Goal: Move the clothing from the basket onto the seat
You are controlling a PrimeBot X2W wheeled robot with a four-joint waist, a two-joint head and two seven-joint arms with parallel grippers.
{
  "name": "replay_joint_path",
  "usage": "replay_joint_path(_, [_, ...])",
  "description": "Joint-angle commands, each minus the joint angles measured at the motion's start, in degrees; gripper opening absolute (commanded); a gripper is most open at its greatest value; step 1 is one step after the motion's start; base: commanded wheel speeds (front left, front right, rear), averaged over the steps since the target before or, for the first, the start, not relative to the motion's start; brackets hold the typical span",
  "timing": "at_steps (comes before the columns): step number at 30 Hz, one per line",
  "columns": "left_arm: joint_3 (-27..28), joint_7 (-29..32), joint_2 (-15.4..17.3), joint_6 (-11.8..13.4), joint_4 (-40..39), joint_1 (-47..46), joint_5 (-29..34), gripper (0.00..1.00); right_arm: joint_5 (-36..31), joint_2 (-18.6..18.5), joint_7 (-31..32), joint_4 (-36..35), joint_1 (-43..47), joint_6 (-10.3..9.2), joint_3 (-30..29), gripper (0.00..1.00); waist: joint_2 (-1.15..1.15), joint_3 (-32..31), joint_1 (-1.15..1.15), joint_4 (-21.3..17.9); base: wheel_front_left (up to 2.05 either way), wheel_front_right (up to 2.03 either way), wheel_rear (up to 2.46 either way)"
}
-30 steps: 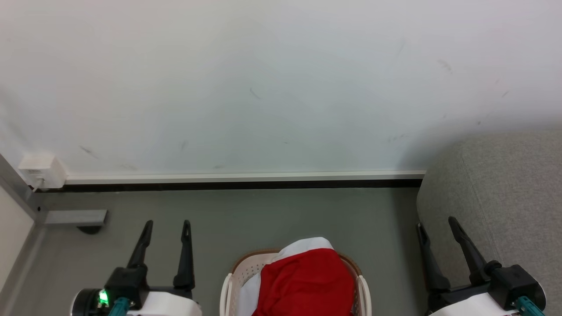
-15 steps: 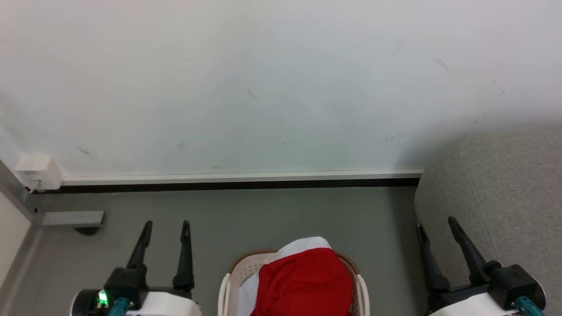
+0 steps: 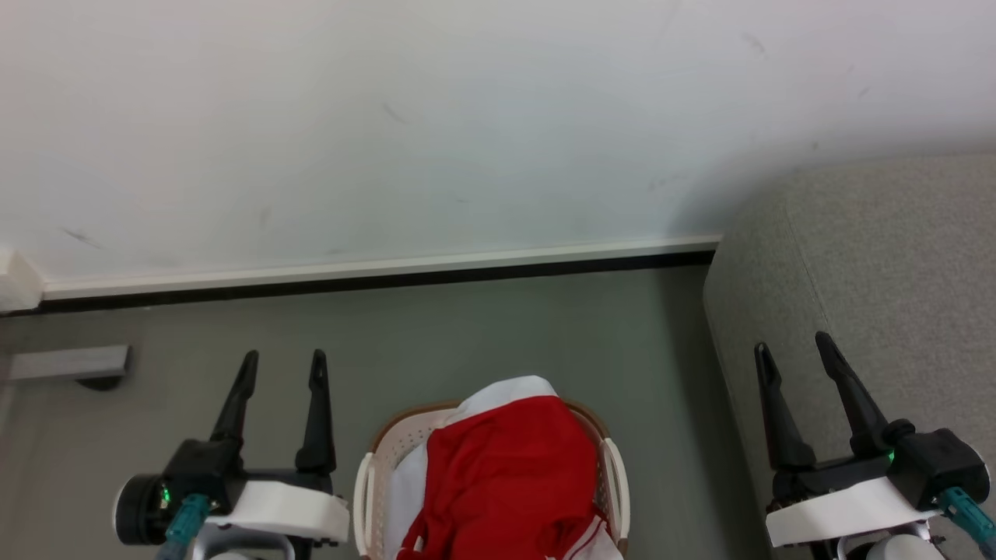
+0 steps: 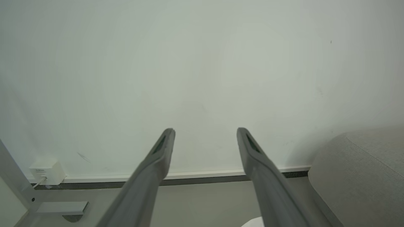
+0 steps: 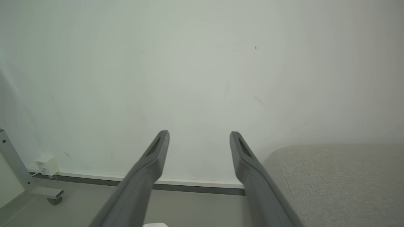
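The clothing [image 3: 510, 467] lies heaped in the basket [image 3: 364, 498] and rises above the brown rim. The bottom edge of the head view cuts off its near part, along with the near part of the basket. The heap covers the inside of the basket, so whatever lies beneath it is hidden. The visible fabric is red, with a white panel at the far and left sides and thin white trim at the lower right.

The basket stands on the grey floor [image 3: 482, 334], between the two claws. The seat [image 3: 895, 257] stands to its right, apart from it, with a strip of bare floor between them.

The left claw [image 3: 283, 356] has its fingers spread wide and holds nothing. It sits left of the basket. The right claw [image 3: 792, 342] is likewise spread wide and empty. It shows against the rounded side of the seat, and it does not touch the clothing.

Behind the floor is a white wall [image 3: 389, 117] with a skirting board [image 3: 373, 268]. At far left are a grey metal foot [image 5: 47, 193] on a dark wheel and a small white box [image 4: 47, 170] with a cable.
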Motion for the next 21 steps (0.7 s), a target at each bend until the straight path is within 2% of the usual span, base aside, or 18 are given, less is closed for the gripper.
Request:
replay_joint_path(1, [0.17,-0.03,0.18,-0.27,-0.14,-1.14,0.15,1.00,-0.50,-0.22,-0.01,-0.57,-1.18,-0.10,-0.37,1.00,0.00,2.63,0.00,-1.98,0.00,0.00,0.00])
replay_joint_path(6, [-0.06,-0.03,0.18,-1.81,1.68,-3.45,0.28,1.00,-0.68,0.12,-0.01,-1.72,-3.07,-0.10,-0.81,1.00,0.00,6.41,0.00,-4.33,0.00,0.00,0.00])
replay_joint_path(11, [-0.28,-0.03,0.21,-4.50,6.59,-6.01,-0.65,1.00,-0.46,0.48,0.00,-3.00,-4.65,-0.10,-1.00,1.00,0.00,10.01,0.00,-6.57,0.00,0.00,0.00])
replay_joint_path(21, [-1.31,-0.03,2.07,-8.22,24.61,-14.85,-0.36,1.00,0.54,1.45,0.00,-6.89,-8.15,-0.10,-1.92,1.00,0.00,19.29,0.00,-11.14,0.00,0.00,0.00])
